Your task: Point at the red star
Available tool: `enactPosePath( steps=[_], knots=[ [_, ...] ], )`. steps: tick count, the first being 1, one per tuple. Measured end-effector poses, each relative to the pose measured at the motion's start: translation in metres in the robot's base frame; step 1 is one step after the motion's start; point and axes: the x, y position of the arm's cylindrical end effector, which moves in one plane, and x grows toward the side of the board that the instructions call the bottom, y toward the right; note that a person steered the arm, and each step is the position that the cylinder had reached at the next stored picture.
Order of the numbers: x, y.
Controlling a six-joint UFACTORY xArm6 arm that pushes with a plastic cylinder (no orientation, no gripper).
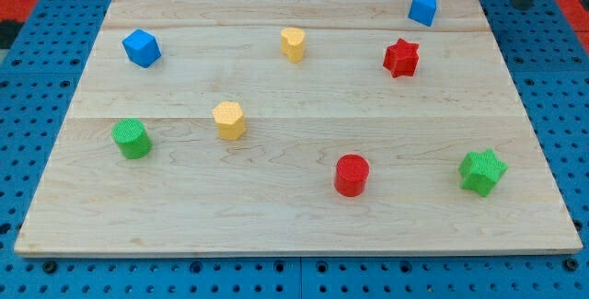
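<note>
The red star (401, 57) lies on the wooden board (294, 216) at the upper right. My tip (524, 4) shows as a dark rod end at the view's top right corner, just off the board's edge. It is up and to the right of the red star, well apart from it. A blue block with a pointed top (423, 9) lies between them, near the board's top edge.
Other blocks on the board: a blue cube (142, 48) at upper left, a yellow heart (293, 43) at top centre, a yellow hexagon (229, 120), a green cylinder (132, 138) at left, a red cylinder (352, 174), a green star (482, 171) at lower right.
</note>
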Motion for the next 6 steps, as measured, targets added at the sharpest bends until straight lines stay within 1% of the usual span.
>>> enactPosePath(
  steps=[1, 2, 3, 4, 5, 6],
  knots=[
    [0.046, 0.0],
    [0.085, -0.039],
    [0.094, -0.079],
    [0.098, -0.133],
    [0.113, -0.187],
    [0.125, -0.198]
  ],
)
